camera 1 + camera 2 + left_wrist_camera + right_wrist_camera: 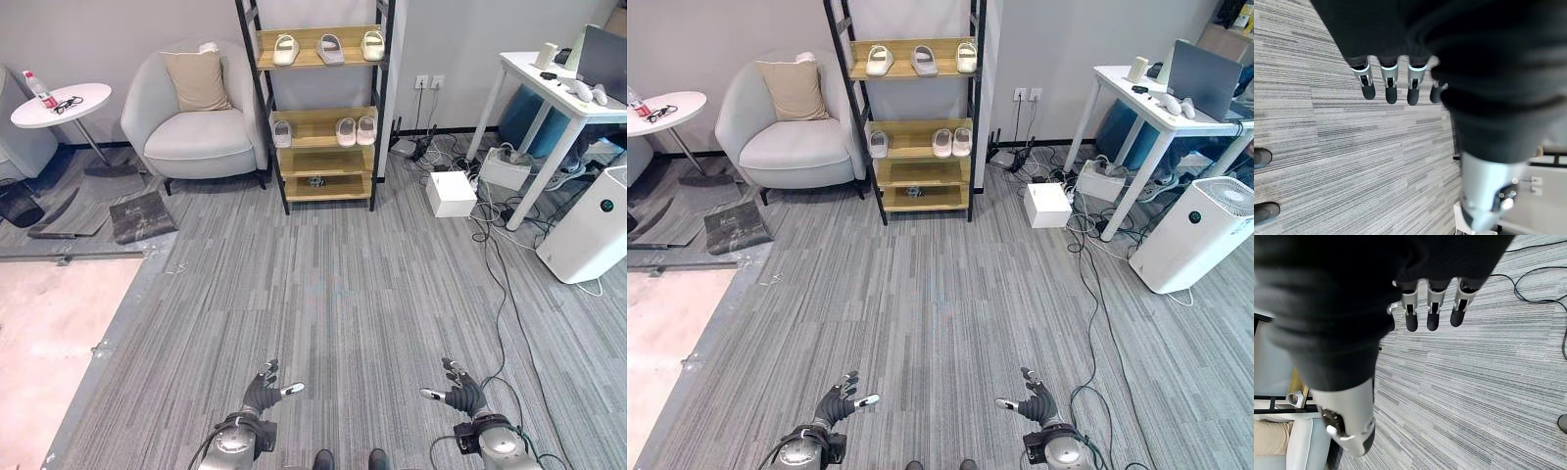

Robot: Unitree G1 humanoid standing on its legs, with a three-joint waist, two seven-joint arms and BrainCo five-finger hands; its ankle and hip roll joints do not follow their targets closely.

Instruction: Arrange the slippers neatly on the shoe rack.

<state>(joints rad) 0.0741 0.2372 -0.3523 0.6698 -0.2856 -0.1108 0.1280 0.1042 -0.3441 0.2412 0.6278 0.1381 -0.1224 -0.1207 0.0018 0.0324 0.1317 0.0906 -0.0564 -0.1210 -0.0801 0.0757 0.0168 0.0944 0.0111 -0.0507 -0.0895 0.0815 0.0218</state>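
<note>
A black-framed shoe rack (318,108) with wooden shelves stands against the far wall. Three pale slippers (329,48) lie on its top shelf. On the second shelf a single slipper (282,133) lies at the left and a pair (356,130) at the right. A small dark thing (315,181) lies on the lowest shelf. My left hand (263,393) and right hand (462,392) hang low at the near edge, far from the rack, both open with relaxed fingers (1390,85) and nothing in them.
A grey armchair (196,122) with a beige cushion stands left of the rack, and a round white side table (61,106) further left. A white box (451,192), cables, a white desk (549,98) and an air purifier (593,230) are at the right. Grey carpet (323,304) lies between.
</note>
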